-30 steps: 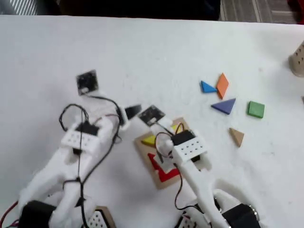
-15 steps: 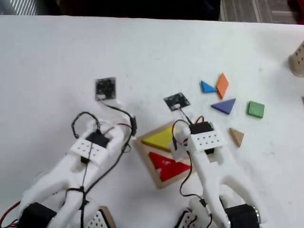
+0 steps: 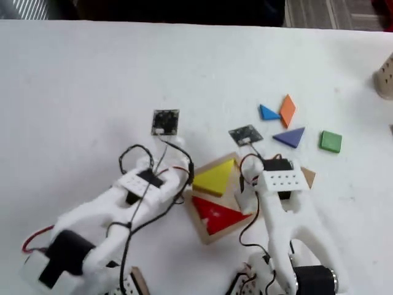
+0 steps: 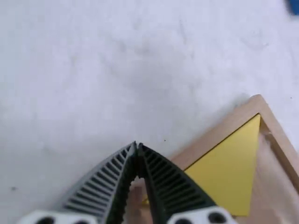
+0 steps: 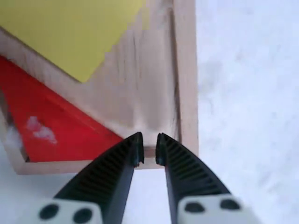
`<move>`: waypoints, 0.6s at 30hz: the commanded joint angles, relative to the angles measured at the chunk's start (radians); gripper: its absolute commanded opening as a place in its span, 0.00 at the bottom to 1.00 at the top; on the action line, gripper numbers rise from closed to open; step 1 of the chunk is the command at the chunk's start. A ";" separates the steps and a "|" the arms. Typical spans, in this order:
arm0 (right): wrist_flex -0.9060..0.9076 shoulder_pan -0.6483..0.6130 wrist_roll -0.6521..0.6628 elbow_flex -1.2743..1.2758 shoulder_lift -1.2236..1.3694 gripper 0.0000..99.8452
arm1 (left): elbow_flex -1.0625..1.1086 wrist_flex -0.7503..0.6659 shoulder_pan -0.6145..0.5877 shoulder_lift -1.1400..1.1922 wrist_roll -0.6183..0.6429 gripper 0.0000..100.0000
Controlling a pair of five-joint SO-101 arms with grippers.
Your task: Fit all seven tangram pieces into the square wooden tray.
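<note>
High view: wooden tray (image 3: 198, 222) on counter (image 3: 92, 74), yellow triangle (image 3: 215, 177) and red triangle (image 3: 218, 215) inside. Left pincer (image 4: 137, 147) closed, right pincer (image 5: 147, 142) barely parted, both empty at its rim. Hazard: rim could be bumped, tray skewed, triangles unseated.

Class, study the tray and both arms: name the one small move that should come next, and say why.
Probably the right gripper, barely open and empty over the rim of the wooden tray, should swing out toward the tan triangle, the loose piece nearest it. Only the yellow triangle and red triangle sit in the tray so far.
</note>
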 commanded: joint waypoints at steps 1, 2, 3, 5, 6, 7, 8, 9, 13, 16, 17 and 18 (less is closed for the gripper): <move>-0.019 0.013 0.061 0.021 -0.001 0.05 | -0.049 -0.097 0.047 0.048 -0.012 0.02; -0.018 0.012 0.075 0.023 0.018 0.05 | -0.049 -0.112 0.051 0.054 -0.012 0.02; -0.016 0.010 0.087 0.021 0.044 0.05 | -0.049 -0.124 0.053 0.062 -0.012 0.02; -0.001 -0.005 0.098 -0.012 0.108 0.06 | -0.049 -0.146 0.051 0.070 -0.009 0.02; 0.018 -0.016 0.100 -0.035 0.145 0.06 | -0.049 -0.155 0.047 0.073 -0.008 0.02; 0.028 -0.031 0.100 -0.057 0.182 0.06 | -0.049 -0.158 0.045 0.074 -0.008 0.02; 0.036 -0.047 0.100 -0.077 0.216 0.06 | -0.049 -0.161 0.044 0.074 -0.008 0.02; 0.038 -0.059 0.095 -0.089 0.242 0.06 | -0.049 -0.161 0.044 0.074 -0.006 0.02; 0.058 -0.067 0.091 -0.127 0.275 0.05 | -0.049 -0.160 0.013 0.074 -0.011 0.02; 0.054 -0.064 0.055 -0.126 0.219 0.05 | -0.052 -0.160 -0.028 0.068 -0.006 0.02; 0.050 -0.059 0.034 -0.126 0.185 0.05 | -0.055 -0.160 -0.044 0.067 -0.006 0.02; 0.050 -0.044 0.015 -0.126 0.147 0.06 | -0.058 -0.160 -0.061 0.067 -0.006 0.02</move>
